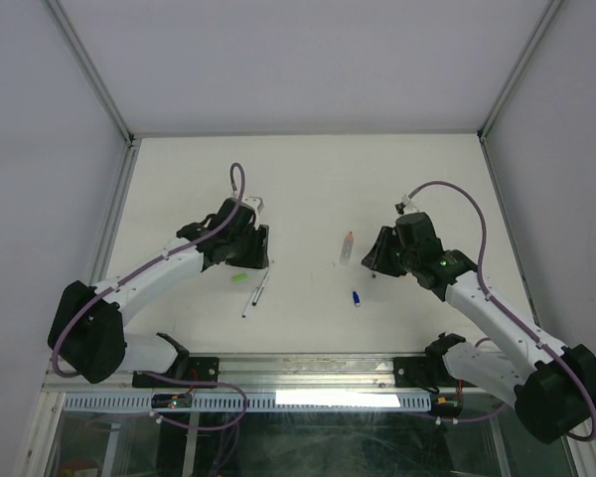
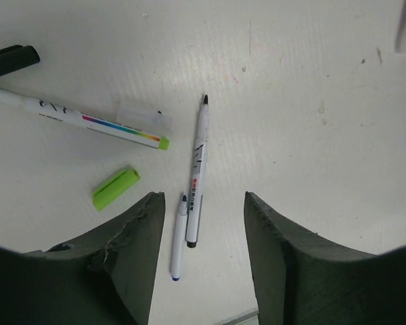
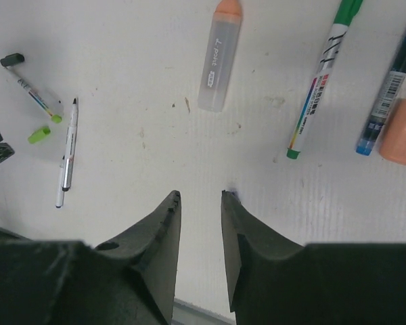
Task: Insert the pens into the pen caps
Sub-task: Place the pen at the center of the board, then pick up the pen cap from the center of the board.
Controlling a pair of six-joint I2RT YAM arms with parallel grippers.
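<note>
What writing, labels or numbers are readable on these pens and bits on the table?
"L point" (faint, best reading): clear tube with orange end.
Green-capped pen: black and red print, too blurred to read.
Blue pen: barcode, digits too small.
Black-tipped pen: red and black print, unreadable.
Green-ended pen: scribbled logo, unreadable.

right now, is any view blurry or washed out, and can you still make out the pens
Top view: even soft light, but the pens are thin slivers, and a strip on the front rail is blown out. Left wrist view: sharp, print on the black-tipped pen shows. Right wrist view: sharp too, only faint shadows.
</note>
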